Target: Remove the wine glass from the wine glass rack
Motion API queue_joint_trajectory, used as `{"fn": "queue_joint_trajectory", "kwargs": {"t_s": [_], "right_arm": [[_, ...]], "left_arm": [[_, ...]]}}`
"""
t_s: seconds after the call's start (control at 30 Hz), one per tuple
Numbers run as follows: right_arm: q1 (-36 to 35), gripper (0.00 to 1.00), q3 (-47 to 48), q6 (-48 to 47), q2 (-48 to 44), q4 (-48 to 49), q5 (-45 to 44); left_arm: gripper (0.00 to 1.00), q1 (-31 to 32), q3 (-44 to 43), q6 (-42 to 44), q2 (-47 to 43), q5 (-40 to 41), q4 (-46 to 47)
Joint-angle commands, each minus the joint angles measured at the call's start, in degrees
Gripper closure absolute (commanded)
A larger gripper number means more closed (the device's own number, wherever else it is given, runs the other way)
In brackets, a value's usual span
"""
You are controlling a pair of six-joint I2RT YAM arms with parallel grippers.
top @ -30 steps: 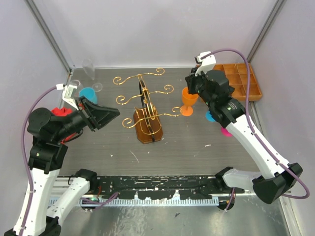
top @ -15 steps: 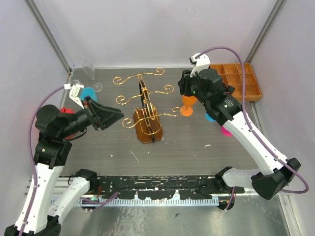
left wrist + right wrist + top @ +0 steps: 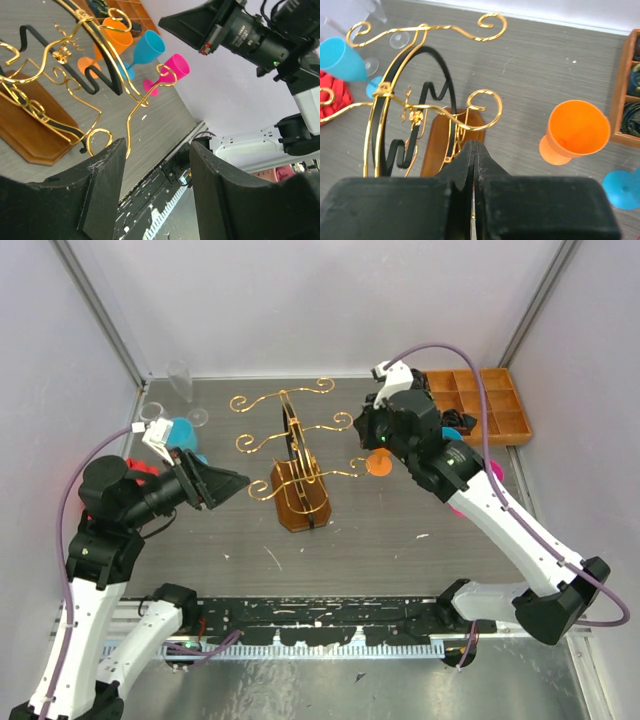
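- Far left of the table [image 3: 380,530]: clear glass [image 3: 180,378] upright at the back corner. A blue glass [image 3: 180,430] and a red object [image 3: 135,468] sit near it, both partly hidden by the left arm.
- Left tool [image 3: 152,185]: fingers spread wide, nothing between them. It hangs above the table, pointing at the rack from the left and apart from it.
- Wine glass rack [image 3: 297,475]: gold wire stand on a brown wooden base, upright mid-table. No glass hangs on any scroll arm visible.
- Right tool [image 3: 474,165]: fingers pressed together, gripping nothing. It is just right of the rack's right-side scrolls.
- Orange wine glass [image 3: 577,131]: upright on the table just right of the rack, bowl opening up, off the rack. The right wrist view shows a gap between it and the nearest scroll. From the top only its foot shows under the right arm.
- Second blue glass [image 3: 150,47] and pink glass [image 3: 175,67]: upright on the table, right of the orange one.
- Wooden tray [image 3: 510,439]: compartmented, back right corner.
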State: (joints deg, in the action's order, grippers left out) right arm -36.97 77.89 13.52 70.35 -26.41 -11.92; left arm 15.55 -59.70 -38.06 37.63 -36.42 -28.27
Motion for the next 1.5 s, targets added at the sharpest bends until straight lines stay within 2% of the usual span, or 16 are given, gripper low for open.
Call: {"fn": "queue_joint_trajectory", "kwargs": {"t_s": [0.0,0.37,0.5,0.6,0.7,0.77,0.83,0.87,0.9,0.93,0.97,1.4,1.43,1.47], "right_arm": [[-2.5,0.99,2.3,-0.7,0.7,-0.3,-2.1],[-2.5,0.98,0.3,-0.9,-5.4,-0.5,-3.3],[-2.5,0.99,2.2,0.6,-4.5,-3.5,1.3],[-2.5,0.99,4.0,2.0,-3.1,-6.8,2.7],[-2.6,0.99,3.3,3.1,-4.2,-6.4,3.1],[-2.5,0.99,2.6,4.2,-5.4,-5.7,1.2],[-2.5,0.89,2.9,5.1,-6.0,-6.3,-0.1],[-2.6,0.87,3.4,4.9,-6.0,-6.7,0.0],[-2.6,0.89,3.9,4.7,-5.7,-7.3,-0.1],[-2.5,0.98,4.4,4.6,-5.4,-7.8,-0.1],[-2.5,0.99,4.7,4.6,-5.0,-8.1,-0.1],[-2.5,0.99,4.7,3.6,-1.5,-8.1,-9.0],[-2.5,0.96,4.6,3.5,-1.7,-7.8,-9.1],[-2.5,0.88,4.4,3.5,-2.0,-7.5,-9.1]], "left_arm": [[0.4,0.2,-1.1,-1.0,0.6,2.5,-2.9],[0.4,0.3,-7.0,0.7,1.1,12.8,-14.3],[0.41,0.2,-10.5,-0.5,1.8,18.6,-22.0],[0.42,0.2,-13.0,-1.8,3.4,19.1,-27.8],[0.33,0.2,-14.4,-2.6,3.5,18.4,-31.5],[0.31,0.2,-14.7,-3.0,2.5,19.4,-32.6],[0.29,0.2,-15.5,-2.9,1.6,20.9,-33.7],[0.28,0.2,-15.9,-2.7,1.5,21.4,-34.1],[0.27,0.2,-16.2,-2.5,1.7,21.8,-34.5],[0.27,0.2,-16.5,-2.3,2.1,22.0,-34.5],[0.26,0.2,-16.6,-2.0,2.6,21.9,-34.5],[0.2,0.2,-15.8,2.9,4.9,20.4,-25.1],[0.19,0.2,-16.3,3.3,5.2,20.4,-24.8],[0.19,0.2,-16.5,3.7,5.5,20.4,-24.5]]}}
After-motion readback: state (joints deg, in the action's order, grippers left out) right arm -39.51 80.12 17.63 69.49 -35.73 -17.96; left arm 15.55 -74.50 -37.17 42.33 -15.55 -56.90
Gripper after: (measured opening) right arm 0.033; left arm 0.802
